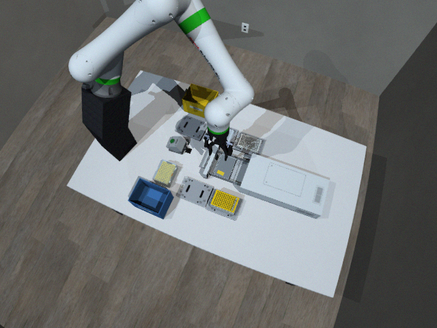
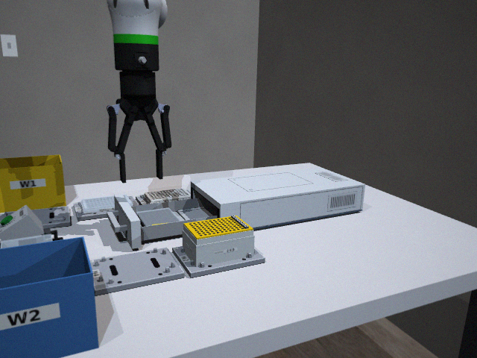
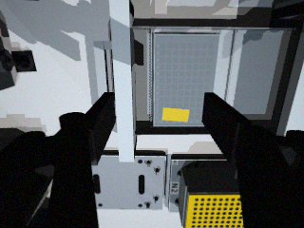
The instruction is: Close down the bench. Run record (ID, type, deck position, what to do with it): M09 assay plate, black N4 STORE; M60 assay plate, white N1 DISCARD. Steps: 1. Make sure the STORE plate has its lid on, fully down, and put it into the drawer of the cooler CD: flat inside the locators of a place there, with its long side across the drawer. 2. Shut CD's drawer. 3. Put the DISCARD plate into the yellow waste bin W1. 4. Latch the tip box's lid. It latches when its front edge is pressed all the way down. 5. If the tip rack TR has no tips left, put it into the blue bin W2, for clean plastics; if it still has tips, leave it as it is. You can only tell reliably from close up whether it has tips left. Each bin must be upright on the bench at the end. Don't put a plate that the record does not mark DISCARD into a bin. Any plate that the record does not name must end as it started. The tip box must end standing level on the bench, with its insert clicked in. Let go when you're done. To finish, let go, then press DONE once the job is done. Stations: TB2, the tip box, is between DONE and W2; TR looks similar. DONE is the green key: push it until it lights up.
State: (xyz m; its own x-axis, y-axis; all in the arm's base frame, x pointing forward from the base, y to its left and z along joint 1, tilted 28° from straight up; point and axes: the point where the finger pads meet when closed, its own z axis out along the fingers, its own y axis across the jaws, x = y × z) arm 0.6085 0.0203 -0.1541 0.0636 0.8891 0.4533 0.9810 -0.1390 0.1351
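The cooler CD (image 1: 282,183) has its drawer (image 1: 224,169) pulled out. A lidded plate with a yellow tag (image 3: 185,78) lies flat in the drawer, and it also shows in the side view (image 2: 157,216). My gripper (image 2: 140,177) hangs well above the drawer's front, fingers apart with nothing between them; it also shows from overhead (image 1: 218,153). A white plate (image 2: 94,203) sits on a nest left of the drawer. Another plate (image 1: 250,142) sits on a nest beside the cooler. The yellow bin W1 (image 1: 199,98) and blue bin W2 (image 1: 151,197) stand upright.
The tip rack with a yellow top (image 1: 224,201) stands on a nest in front of the drawer, with an empty nest (image 1: 194,190) beside it. The pale tip box (image 1: 164,173) stands between the green DONE key (image 1: 172,141) and W2. Another empty nest (image 1: 190,126) lies near W1.
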